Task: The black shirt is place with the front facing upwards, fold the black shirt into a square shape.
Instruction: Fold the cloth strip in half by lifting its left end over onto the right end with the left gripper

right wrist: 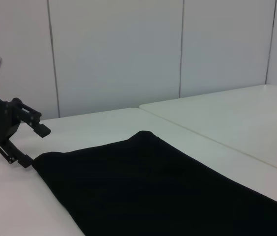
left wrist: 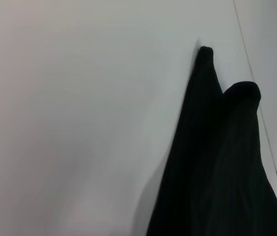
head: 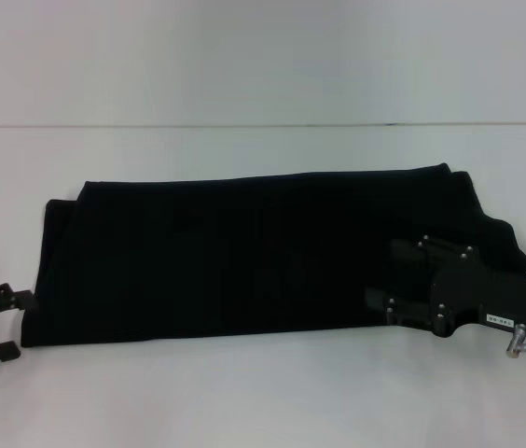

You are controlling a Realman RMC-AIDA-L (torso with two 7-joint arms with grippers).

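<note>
The black shirt (head: 244, 252) lies on the white table as a long folded band running left to right, plain black on top with no lettering showing. It also shows in the left wrist view (left wrist: 217, 172) and the right wrist view (right wrist: 168, 191). My right gripper (head: 382, 275) reaches in from the right over the band's right end, its fingers spread and open above the cloth. My left gripper (head: 22, 325) sits low at the band's near left corner, open, beside the cloth. The right wrist view shows that left gripper (right wrist: 37, 146) right at the corner, nothing between its fingers.
The white table (head: 244, 401) has bare surface in front of the shirt and behind it. A seam between two tabletops (head: 263, 124) runs across the back. Pale wall panels (right wrist: 114, 49) stand beyond the table.
</note>
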